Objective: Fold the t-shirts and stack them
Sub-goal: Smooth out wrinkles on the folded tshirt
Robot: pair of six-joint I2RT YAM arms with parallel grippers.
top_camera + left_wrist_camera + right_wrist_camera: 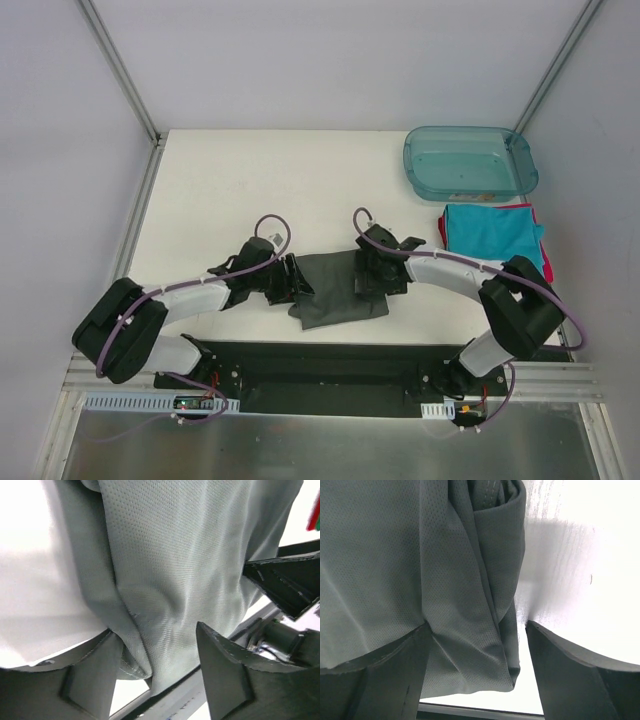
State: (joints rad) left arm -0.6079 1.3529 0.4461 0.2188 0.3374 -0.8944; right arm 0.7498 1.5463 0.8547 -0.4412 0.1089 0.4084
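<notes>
A dark charcoal-grey t-shirt [337, 292] lies partly folded at the table's near edge, between my two grippers. My left gripper [300, 282] is at its left edge with jaws apart. In the left wrist view the grey cloth [170, 570] lies bunched between the spread fingers [222, 675] of that gripper [155, 667]. My right gripper [363, 277] is at the shirt's right edge, jaws apart. In the right wrist view a folded cloth edge [470, 630] hangs between the fingers [395, 675] of that gripper [480, 672]. A folded teal t-shirt [492, 230] lies on a red-pink one [441, 228] at the right.
A translucent teal plastic tub [468, 162] stands at the back right, just behind the folded pile. The black base rail [330, 365] runs along the near edge. Bare white tabletop [260, 180] stretches behind the grey shirt. The right gripper's finger shows in the left wrist view [287, 582].
</notes>
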